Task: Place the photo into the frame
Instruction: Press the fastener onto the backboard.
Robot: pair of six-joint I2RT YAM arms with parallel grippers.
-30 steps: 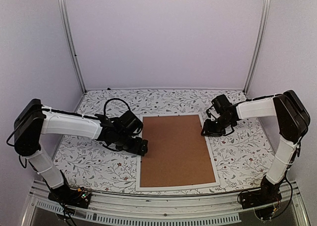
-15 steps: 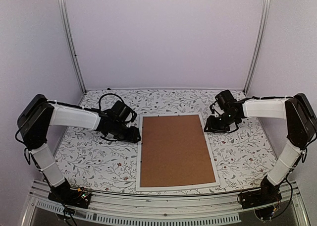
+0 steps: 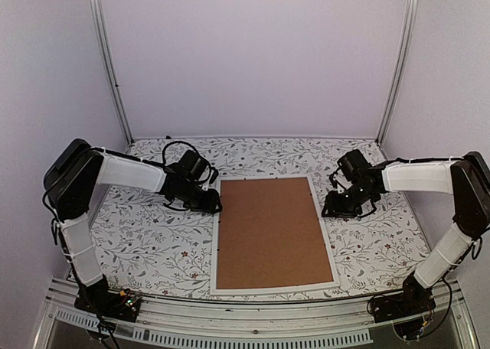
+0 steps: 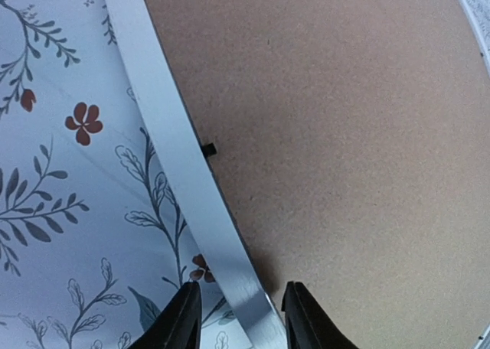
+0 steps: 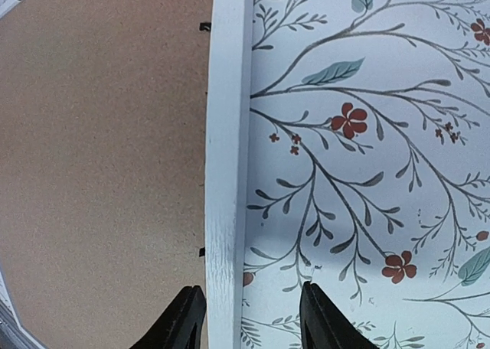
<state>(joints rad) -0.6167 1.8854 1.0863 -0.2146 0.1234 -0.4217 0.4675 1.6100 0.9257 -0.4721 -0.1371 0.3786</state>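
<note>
The frame [image 3: 215,246] lies flat mid-table with a plain brown backing board [image 3: 272,230] filling it. The photo is hidden. My left gripper [image 3: 212,206] sits low at the frame's left rail near the far corner. In the left wrist view the white rail [image 4: 176,158] runs between its open jaws [image 4: 240,318], one finger over the cloth and the other over the board [image 4: 344,150], with small gaps either side. My right gripper [image 3: 329,210] is at the right rail. Its open jaws [image 5: 249,318] straddle the rail [image 5: 228,135], which lies nearer the left finger.
A floral tablecloth [image 3: 145,242] covers the table around the frame. Small black tabs [image 4: 208,148] [image 5: 204,26] stick out along the board's edges. Pale walls and two metal posts [image 3: 111,66] close in the back and sides.
My left gripper moved back along the frame's left rail toward the far corner and its jaws narrowed. My right gripper shifted right, off the frame's far right corner to its right rail.
</note>
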